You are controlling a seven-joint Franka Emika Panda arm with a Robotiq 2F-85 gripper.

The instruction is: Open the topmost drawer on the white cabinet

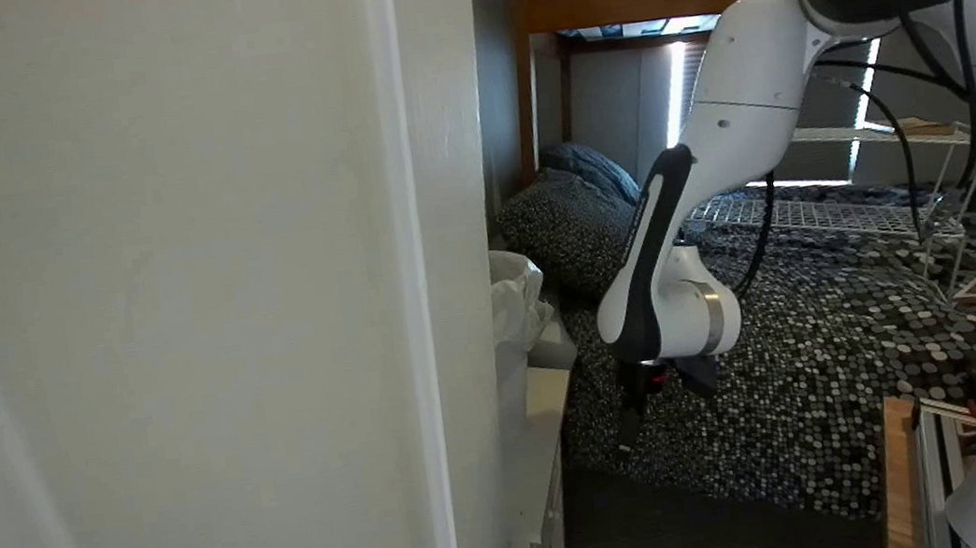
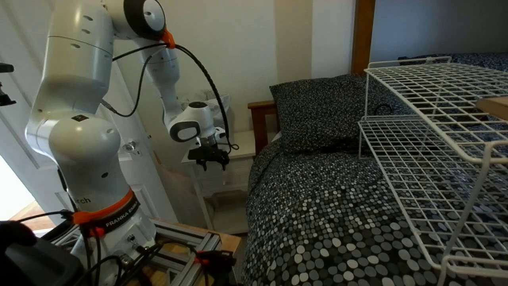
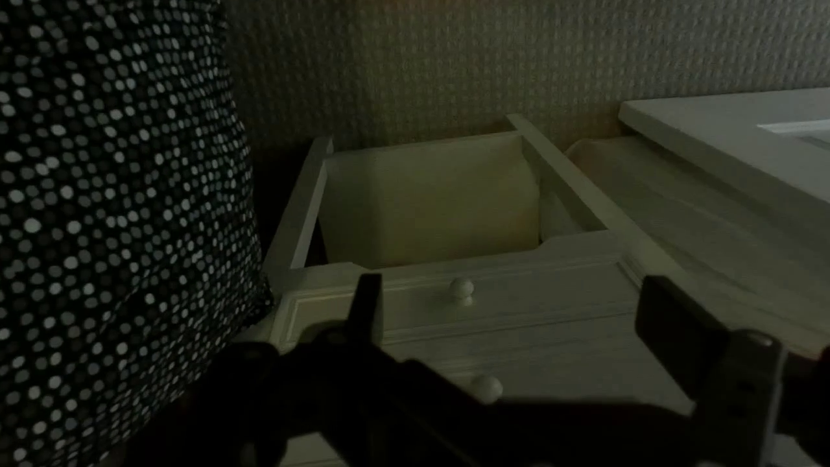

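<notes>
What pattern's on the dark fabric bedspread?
Bedspread: round grey and whitish dots on black; best in an exterior view.

In an exterior view we see a glossy arm (image 2: 81,139) at left, smooth white cabinet (image 2: 237,172) near centre, cloth bedding (image 2: 313,214) lower centre, metal wire shelving (image 2: 436,130) right.

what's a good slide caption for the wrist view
Open gripper framing two round drawer knobs on the white cabinet, with a polka-dot bedspread alongside.
</notes>
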